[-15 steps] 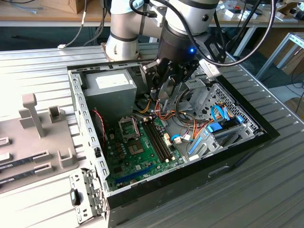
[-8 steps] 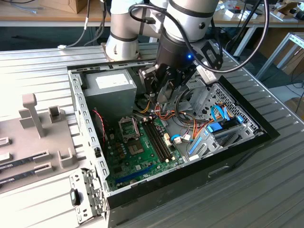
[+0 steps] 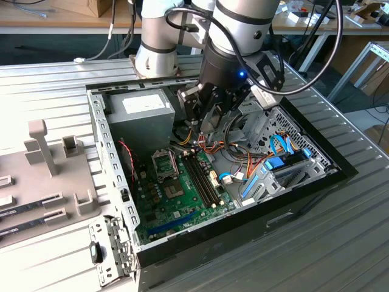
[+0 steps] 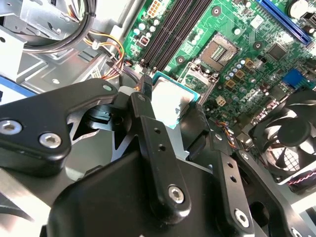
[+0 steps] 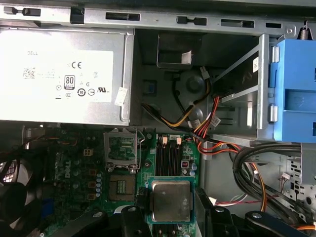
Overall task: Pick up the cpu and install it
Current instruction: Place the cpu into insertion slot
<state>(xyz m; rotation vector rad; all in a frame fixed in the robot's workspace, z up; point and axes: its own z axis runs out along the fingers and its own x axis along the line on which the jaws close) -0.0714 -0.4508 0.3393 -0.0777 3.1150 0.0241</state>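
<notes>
The gripper (image 4: 170,98) hangs inside the open computer case (image 3: 115,158), its fingers (image 4: 148,133) clamped on opposite edges of the cpu (image 4: 173,101). The cpu (image 5: 170,201) lies flat between them with its silvery top up. It is held clear above the green board (image 3: 182,204), over the long memory slots (image 3: 200,176). In the exterior view, the open socket (image 3: 172,193) sits at about seven o'clock from the gripper (image 3: 205,135). The grey power supply (image 3: 140,108) sits at about ten o'clock.
</notes>
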